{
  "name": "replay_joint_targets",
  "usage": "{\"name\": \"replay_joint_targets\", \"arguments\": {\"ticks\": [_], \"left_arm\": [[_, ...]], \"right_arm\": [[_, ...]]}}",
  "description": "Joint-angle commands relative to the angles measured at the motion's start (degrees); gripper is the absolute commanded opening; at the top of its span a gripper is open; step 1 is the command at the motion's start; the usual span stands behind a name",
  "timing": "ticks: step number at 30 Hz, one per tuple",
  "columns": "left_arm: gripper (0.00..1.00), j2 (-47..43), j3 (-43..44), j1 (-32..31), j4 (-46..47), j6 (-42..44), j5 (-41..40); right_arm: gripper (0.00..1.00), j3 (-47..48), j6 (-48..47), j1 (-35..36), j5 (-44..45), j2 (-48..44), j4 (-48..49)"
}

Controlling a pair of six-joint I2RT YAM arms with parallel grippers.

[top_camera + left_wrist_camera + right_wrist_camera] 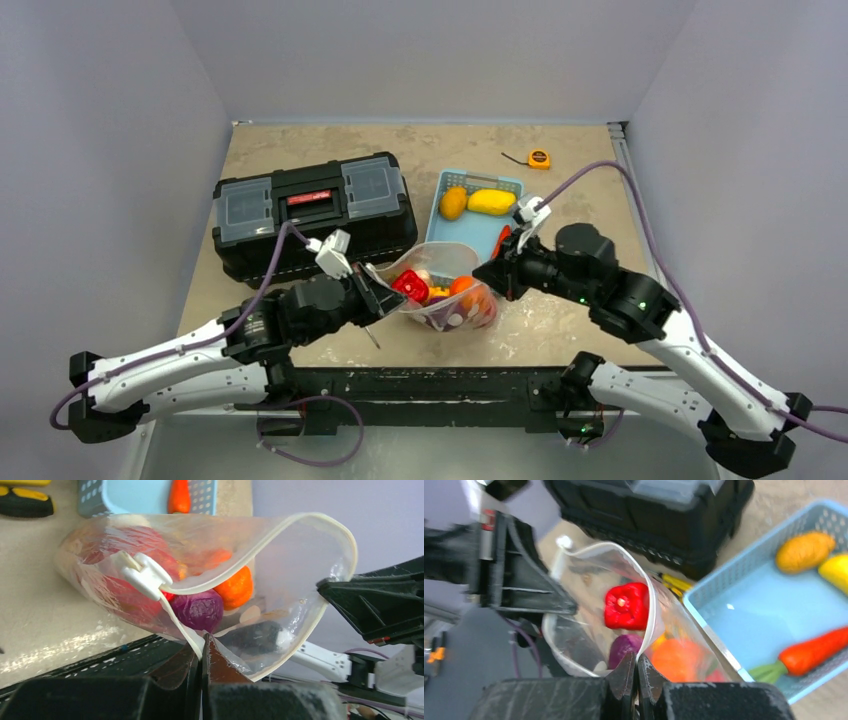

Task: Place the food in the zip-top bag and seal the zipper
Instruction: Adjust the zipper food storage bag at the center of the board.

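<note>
The clear dotted zip-top bag (452, 275) hangs open between both grippers at the table's middle. It holds a red pepper (410, 286), an orange piece (462, 286) and a purple piece (198, 611). My left gripper (378, 290) is shut on the bag's left rim (199, 645). My right gripper (492, 272) is shut on the right rim (638, 655). The whitish zipper strip (260, 547) runs round the open mouth, its white slider (142, 572) near the left end. A carrot (809, 652), an orange-yellow piece (453, 203) and a yellow piece (491, 202) lie in the blue basket (480, 235).
A black toolbox (313, 212) stands at the left behind the left arm. A small yellow tape measure (538, 158) lies at the back right. The light blue basket sits just behind the bag.
</note>
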Motion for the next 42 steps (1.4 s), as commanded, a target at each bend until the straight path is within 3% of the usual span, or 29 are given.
{"name": "replay_joint_targets", "arguments": {"ticks": [1, 3, 4, 5, 6, 7, 10, 15, 20, 24, 26, 30, 35, 42], "left_arm": [[0.0, -0.43, -4.43, -0.1, 2.53, -0.73, 0.35], [0.0, -1.18, -4.74, -0.07, 2.56, 0.5, -0.09], [0.06, -1.35, -4.65, -0.05, 2.6, 1.4, -0.11], [0.17, -1.5, -4.52, -0.06, 3.17, 3.04, 0.02], [0.36, -1.62, -4.23, -0.07, 3.85, 5.07, 0.41], [0.44, -1.76, -3.56, -0.07, 4.06, 7.4, 0.59], [0.58, -1.71, 1.22, 0.02, 1.89, 18.28, 2.12], [0.74, 1.61, 13.17, 0.02, -13.36, 38.95, 4.51], [0.82, 1.21, 12.73, 2.54, -17.69, 54.64, 10.58], [0.83, -4.89, 8.56, 13.7, -15.51, 61.39, 21.52], [0.85, -8.73, 4.01, 15.35, -11.63, 66.32, 26.57], [0.99, -12.93, -2.96, 15.36, -4.63, 69.45, 26.26], [1.0, -9.52, -7.23, 15.4, 2.6, 73.99, 27.47], [1.0, -1.07, -3.87, 18.5, 1.94, 79.05, 27.79]], "right_arm": [[0.0, -9.28, -0.76, -0.12, 4.2, 1.89, 0.89], [0.0, -11.05, -0.5, -0.13, 3.27, 1.18, 0.58], [0.0, -11.33, -0.57, -0.1, 3.12, 0.45, 0.61], [0.0, -11.25, -0.39, -0.12, 3.35, -0.77, 0.88], [0.0, -10.95, 0.74, -0.13, 2.95, -1.57, 0.89], [0.0, -10.33, 1.11, -0.13, 3.48, -2.2, 0.66], [0.0, -8.68, 1.33, -0.13, 6.1, -2.84, -1.01], [0.0, -9.49, 2.56, -0.08, 6.64, -2.86, -0.94], [0.0, -9.73, 3.01, -0.1, 7.73, -3.11, -1.5], [0.0, -8.91, 3.44, -0.13, 10.14, -3.49, -2.75], [0.0, -8.67, 4.14, -0.12, 11.58, -3.46, -3.33], [0.0, -8.45, 5.46, -0.12, 13.68, -3.11, -5.05], [0.0, -7.49, 6.34, -0.13, 14.44, -3.21, -5.9], [0.0, -6.58, 6.8, -0.12, 15.22, -3.26, -7.23]]}}
